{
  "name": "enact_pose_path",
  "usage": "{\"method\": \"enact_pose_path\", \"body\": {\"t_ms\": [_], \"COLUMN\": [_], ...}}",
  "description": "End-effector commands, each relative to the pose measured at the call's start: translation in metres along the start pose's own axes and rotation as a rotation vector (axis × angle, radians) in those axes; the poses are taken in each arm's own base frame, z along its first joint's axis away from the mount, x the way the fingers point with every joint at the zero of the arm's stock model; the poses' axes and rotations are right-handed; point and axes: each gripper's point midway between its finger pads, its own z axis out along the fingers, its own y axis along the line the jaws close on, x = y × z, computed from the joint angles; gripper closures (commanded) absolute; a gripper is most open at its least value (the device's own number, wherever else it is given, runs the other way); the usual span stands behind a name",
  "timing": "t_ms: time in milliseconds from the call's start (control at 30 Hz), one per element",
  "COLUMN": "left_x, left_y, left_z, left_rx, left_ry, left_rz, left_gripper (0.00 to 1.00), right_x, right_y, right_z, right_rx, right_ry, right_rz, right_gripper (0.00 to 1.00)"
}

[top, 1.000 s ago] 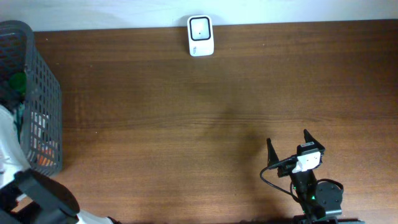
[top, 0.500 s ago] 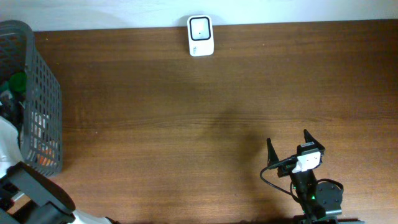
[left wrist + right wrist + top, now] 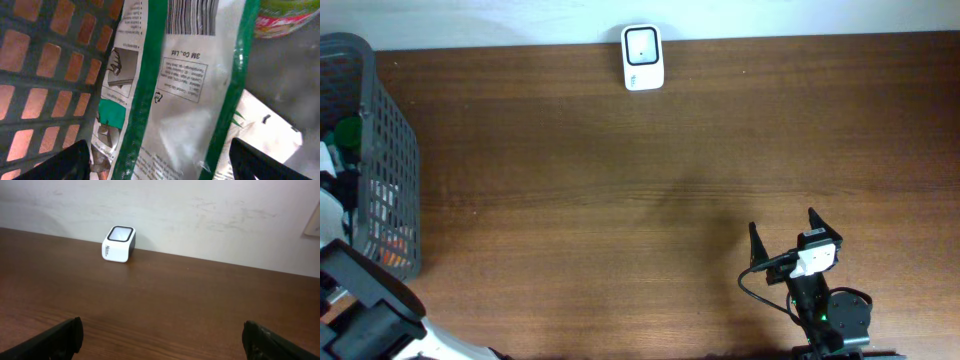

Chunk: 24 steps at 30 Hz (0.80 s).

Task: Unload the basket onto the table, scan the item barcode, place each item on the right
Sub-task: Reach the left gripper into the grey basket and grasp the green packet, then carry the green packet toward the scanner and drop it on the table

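The item is a silver-and-green packet (image 3: 195, 100) lying in the basket, with its barcode (image 3: 192, 15) at the top of the left wrist view. My left gripper (image 3: 162, 162) is open, its dark fingers (image 3: 70, 162) standing either side of the packet's lower end, not closed on it. The white scanner (image 3: 642, 57) stands at the table's far edge and also shows as the scanner (image 3: 119, 244) in the right wrist view. My right gripper (image 3: 783, 225) is open above the table at the front right, holding nothing.
The dark mesh basket (image 3: 390, 150) sits at the table's left edge, its lattice wall (image 3: 55, 65) close beside the packet. A green-and-red round item (image 3: 285, 17) and a white pack (image 3: 262, 127) also lie inside. My left arm (image 3: 365, 300) leans over the basket.
My left arm has shifted slightly left and deeper over the basket. The right arm and the scanner have not moved.
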Motion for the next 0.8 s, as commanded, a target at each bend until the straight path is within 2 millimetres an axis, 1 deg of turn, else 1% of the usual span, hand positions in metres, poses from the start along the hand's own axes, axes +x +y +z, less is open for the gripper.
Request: {"method": "enact_pose_path", "body": {"t_ms": [0, 33, 67, 100, 167, 233, 300, 367, 433, 467, 500, 567, 633, 667, 733, 767], "left_x": [0.004, 0.006, 0.006, 0.005, 0.004, 0.005, 0.008, 0.021, 0.034, 0.04, 0.044, 0.042, 0.034, 0.028, 0.013, 0.004], "left_y": [0.003, 0.003, 0.009, 0.02, 0.039, 0.048, 0.054, 0.06, 0.058, 0.055, 0.053, 0.051, 0.052, 0.052, 0.052, 0.052], "left_z": [0.016, 0.02, 0.021, 0.02, 0.017, 0.019, 0.023, 0.037, 0.051, 0.058, 0.062, 0.063, 0.059, 0.054, 0.04, 0.03], "left_rx": [-0.025, -0.032, -0.063, -0.125, -0.227, -0.242, -0.253, -0.254, -0.244, -0.239, -0.236, -0.237, -0.24, -0.242, -0.248, -0.252], "left_ry": [0.026, 0.033, 0.037, 0.039, 0.042, 0.037, 0.041, 0.073, 0.114, 0.132, 0.14, 0.132, 0.114, 0.098, 0.058, 0.029], "left_rz": [0.019, 0.02, 0.019, 0.014, 0.001, -0.017, -0.028, -0.04, -0.038, -0.042, -0.056, -0.079, -0.079, -0.079, -0.078, -0.079], "left_gripper": [0.12, 0.13, 0.14, 0.16, 0.16, 0.26, 0.27, 0.29, 0.32, 0.37, 0.47, 0.82, 0.95, 1.0, 1.0, 1.0], "right_x": [0.002, 0.002, 0.002, 0.002, 0.002, 0.002, 0.002, 0.002, 0.002, 0.002, 0.002, 0.002, 0.002, 0.002, 0.002, 0.002], "right_y": [0.001, 0.001, 0.001, 0.001, 0.001, 0.001, 0.001, 0.001, 0.001, 0.001, 0.001, 0.001, 0.001, 0.001, 0.001, 0.001], "right_z": [0.0, 0.0, 0.0, 0.0, 0.0, 0.0, 0.0, 0.0, 0.0, 0.0, 0.0, 0.0, 0.0, 0.0, 0.0, 0.0], "right_rx": [-0.003, -0.003, -0.003, -0.003, -0.003, -0.003, -0.003, -0.003, -0.003, -0.003, -0.003, -0.003, -0.002, -0.003, -0.002, -0.002], "right_ry": [0.001, 0.001, 0.001, 0.001, 0.001, 0.001, 0.001, 0.001, 0.001, 0.001, 0.001, 0.001, 0.001, 0.001, 0.001, 0.001], "right_rz": [0.008, 0.008, 0.008, 0.008, 0.008, 0.008, 0.008, 0.008, 0.008, 0.008, 0.008, 0.008, 0.008, 0.008, 0.008, 0.008], "right_gripper": [0.02, 0.02, 0.02, 0.02, 0.02, 0.02, 0.02, 0.02, 0.02, 0.02, 0.02, 0.02, 0.02, 0.02, 0.02, 0.02]}}
